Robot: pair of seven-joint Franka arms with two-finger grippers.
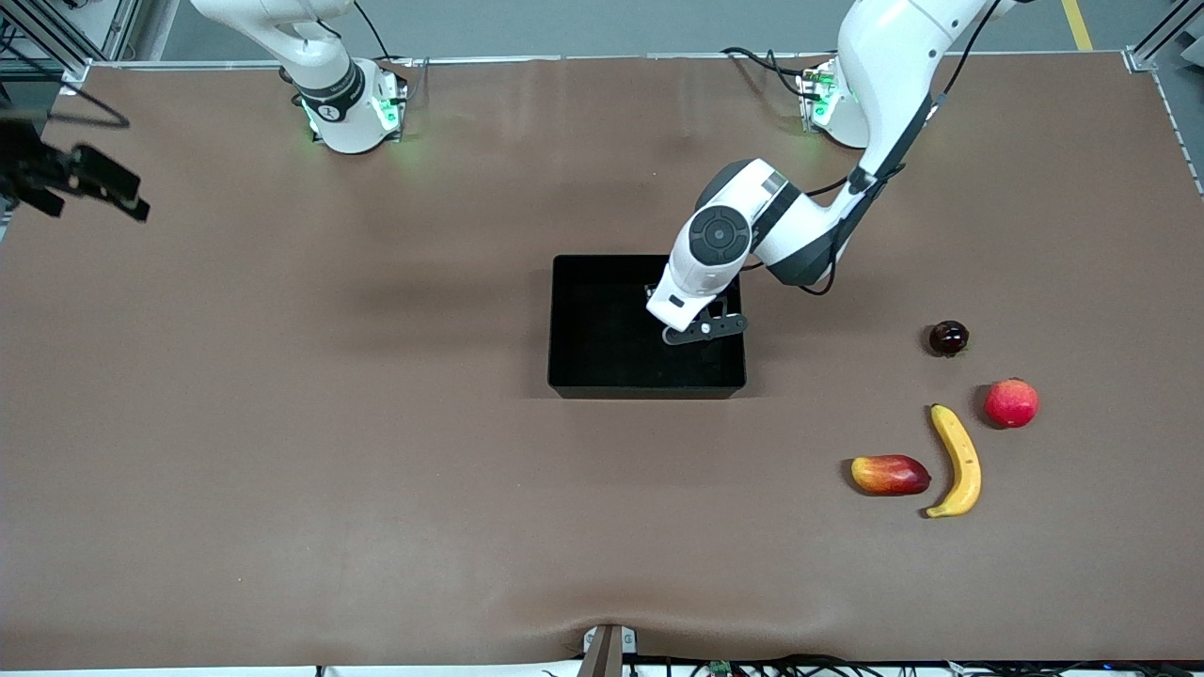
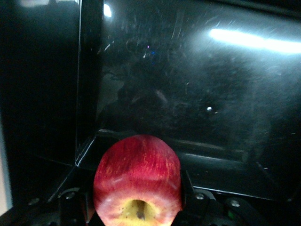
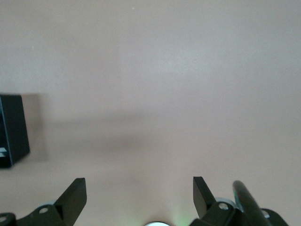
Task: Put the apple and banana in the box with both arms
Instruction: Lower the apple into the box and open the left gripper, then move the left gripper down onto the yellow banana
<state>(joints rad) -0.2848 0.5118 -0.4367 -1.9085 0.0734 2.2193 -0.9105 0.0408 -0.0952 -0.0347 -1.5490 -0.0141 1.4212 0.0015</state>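
My left gripper (image 1: 689,329) is down inside the black box (image 1: 602,329), shut on the small red apple (image 2: 137,181). In the left wrist view the apple's yellowish stem dimple faces the camera, with the box's glossy walls (image 2: 164,94) around it. The apple is hidden under the hand in the front view. The banana (image 1: 958,461) lies on the table toward the left arm's end, nearer to the front camera than the box. My right gripper (image 1: 89,179) is open and empty (image 3: 139,193), up over bare table at the right arm's end.
A red-yellow mango-like fruit (image 1: 890,475) lies beside the banana. A pink-red round fruit (image 1: 1011,402) and a small dark fruit (image 1: 948,338) lie a little farther from the front camera. A corner of the box (image 3: 11,129) shows in the right wrist view.
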